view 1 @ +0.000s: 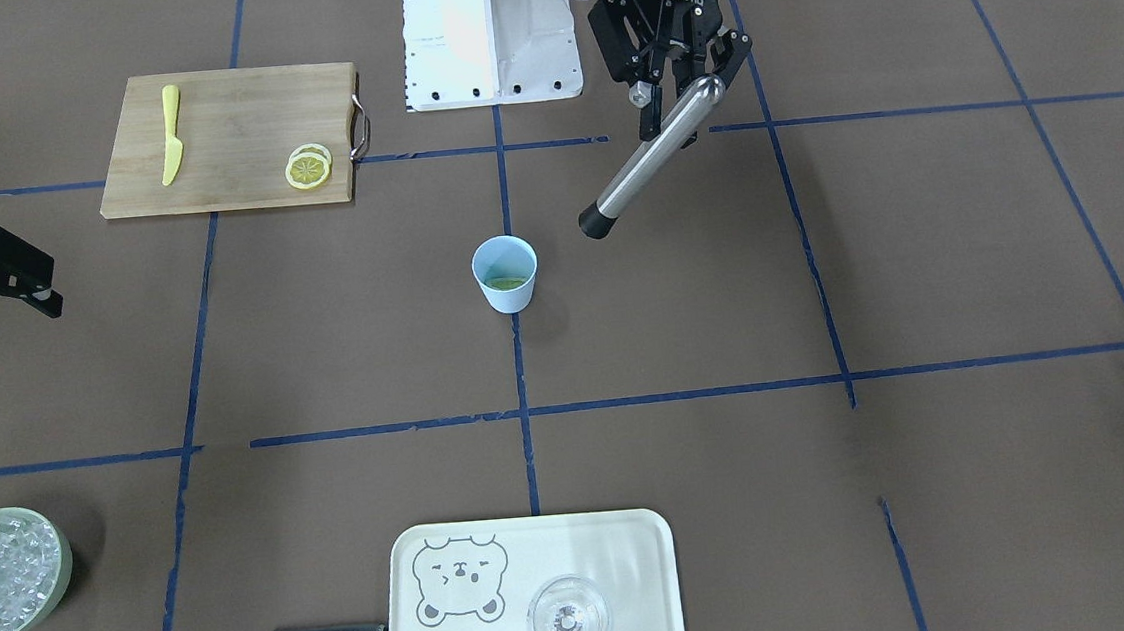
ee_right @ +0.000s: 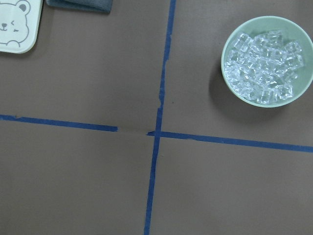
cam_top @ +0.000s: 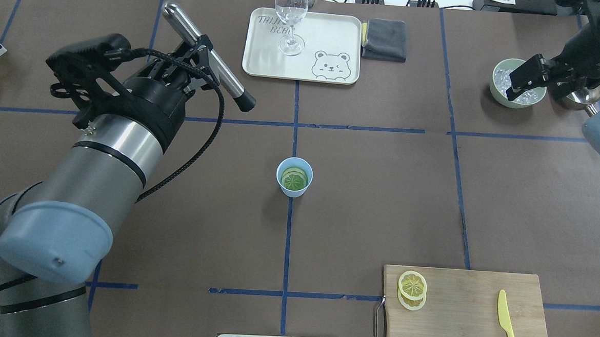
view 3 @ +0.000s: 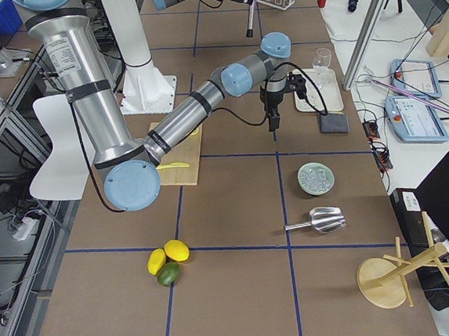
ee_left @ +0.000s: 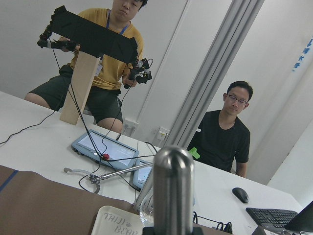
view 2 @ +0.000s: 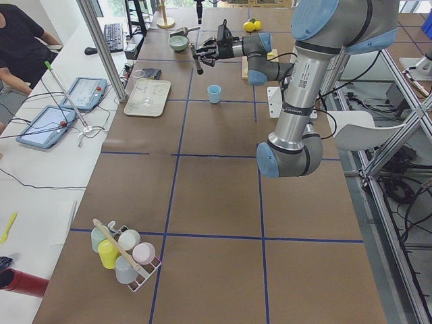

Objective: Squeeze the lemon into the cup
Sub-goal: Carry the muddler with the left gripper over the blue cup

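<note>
- The table (cam_top: pixel 379 219) is covered in matte brown paper, divided into squares by blue tape.
- The wooden cutting board (cam_top: pixel 466 321) is a pale rectangle with visible grain and a metal handle at one end. On it, two spare slices (cam_top: pixel 411 290) overlap, with a yellow toy knife (cam_top: pixel 507 326) well apart from them.
- The left gripper (view 1: pixel 690 95) is clamped on the muddler's upper end and raised off the table, well apart from the cup.
- The right gripper (cam_top: pixel 517 85) hovers beside the pale-green bowl of ice (cam_top: pixel 499 94) at the far side. Nothing shows in its grasp, and its jaws stand wide open.
- The muddler (view 1: pixel 650 158) is a polished steel rod with a rounded top and a black tip. It is tilted, tip down towards the cup but not over it.
- The cup (cam_top: pixel 294 177) is smooth light-blue plastic, handleless and tapering to its base. It stands upright on the centre tape line.
- The lemon (cam_top: pixel 294 179) lies flat in the bottom of the cup. It is a thin disc with spoke-like segments, and it looks greenish against the blue.
- Loading the cup appears done. The pressing itself looks yet to come: the muddler must be brought over the mouth, stood upright and pushed down on the slice. I cannot tell whether any juice is out.
</note>
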